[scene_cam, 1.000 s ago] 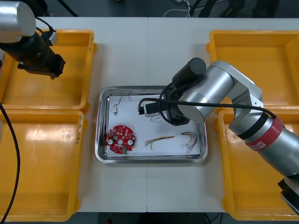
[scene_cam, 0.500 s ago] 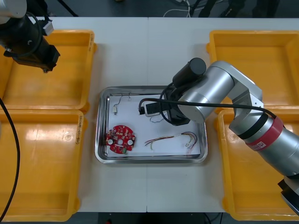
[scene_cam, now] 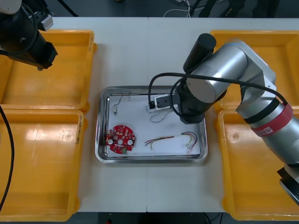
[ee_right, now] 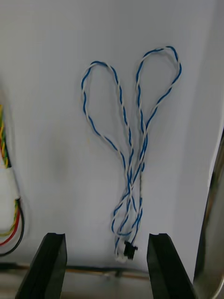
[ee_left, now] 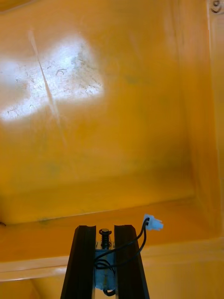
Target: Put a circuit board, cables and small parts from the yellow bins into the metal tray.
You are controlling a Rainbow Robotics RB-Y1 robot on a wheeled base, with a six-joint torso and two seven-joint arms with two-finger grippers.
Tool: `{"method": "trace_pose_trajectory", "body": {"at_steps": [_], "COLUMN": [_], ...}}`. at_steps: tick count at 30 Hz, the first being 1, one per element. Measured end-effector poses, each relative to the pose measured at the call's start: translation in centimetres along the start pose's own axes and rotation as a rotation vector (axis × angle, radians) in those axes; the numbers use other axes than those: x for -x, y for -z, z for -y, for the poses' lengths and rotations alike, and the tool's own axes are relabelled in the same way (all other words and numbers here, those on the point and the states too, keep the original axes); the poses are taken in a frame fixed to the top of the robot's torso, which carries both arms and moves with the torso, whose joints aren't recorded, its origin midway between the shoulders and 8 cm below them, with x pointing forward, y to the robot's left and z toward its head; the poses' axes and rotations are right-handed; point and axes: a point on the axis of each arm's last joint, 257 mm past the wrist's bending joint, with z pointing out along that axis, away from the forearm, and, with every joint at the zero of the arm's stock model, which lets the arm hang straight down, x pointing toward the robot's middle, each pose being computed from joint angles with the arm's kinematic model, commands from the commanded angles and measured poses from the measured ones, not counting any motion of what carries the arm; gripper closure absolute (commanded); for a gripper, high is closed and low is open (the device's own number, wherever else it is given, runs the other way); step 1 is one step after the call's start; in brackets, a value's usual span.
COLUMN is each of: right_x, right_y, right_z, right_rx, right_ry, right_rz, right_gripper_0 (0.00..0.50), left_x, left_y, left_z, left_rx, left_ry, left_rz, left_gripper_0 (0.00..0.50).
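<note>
Blue-and-white twisted cable (ee_right: 131, 154) lies in loose loops on the white floor of the metal tray (ee_right: 213, 243), in the tray's far half, right of its middle. The right gripper (ee_right: 107, 267) hangs just above it w/ jaws spread wide. The cable's connector end sits btwn the two black fingers (ee_right: 50, 266) and touches neither.

Other items in the tray, per the front view:
- The round red circuit board (scene_cam: 120, 139) lies flat nr the near left corner.
- The red and yellow cable (scene_cam: 170, 138) lies along the near edge, toward the near right corner, apart from the board.
- A thin black cable (scene_cam: 120, 99) curls nr the far left corner.

The tray sits mid-desk btwn the bin pairs.

The left gripper (ee_left: 105, 232) is up over the far-left yellow bin (ee_left: 116, 117) at the desk's far left corner (the bin looks orange from the wrist camera), above bare bin floor close to one wall. Its jaws are pressed in on a small metal part (ee_left: 104, 261), pinched upright btwn the fingertips. A short black lead (ee_left: 136, 243) loops out from that part to a little white connector (ee_left: 153, 223), which hangs free just beside one finger.

The other three bins sit at the desk's near left, far right and near right corners.
</note>
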Motion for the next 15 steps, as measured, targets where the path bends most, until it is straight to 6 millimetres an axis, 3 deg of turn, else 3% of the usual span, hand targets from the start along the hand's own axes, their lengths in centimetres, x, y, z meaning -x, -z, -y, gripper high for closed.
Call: {"method": "trace_pose_trajectory", "body": {"at_steps": [11,15], "right_x": [-3.1,-3.4], "right_y": [5.1,7.0], "right_z": [1.4,3.3], "right_rx": [0.06,0.021], "right_ry": [-0.064,-0.168], "right_rz": [-0.092,-0.081], "right_gripper_0": [0.0,0.0], "left_x": [1.2,1.3], "left_y": [1.4,1.4], "left_z": [4.4,6.5], "left_rx": [-0.055,-0.077], "left_ry": [0.128,0.186], "left_rz": [0.091,0.1], "left_gripper_0": [0.5,0.5]}}
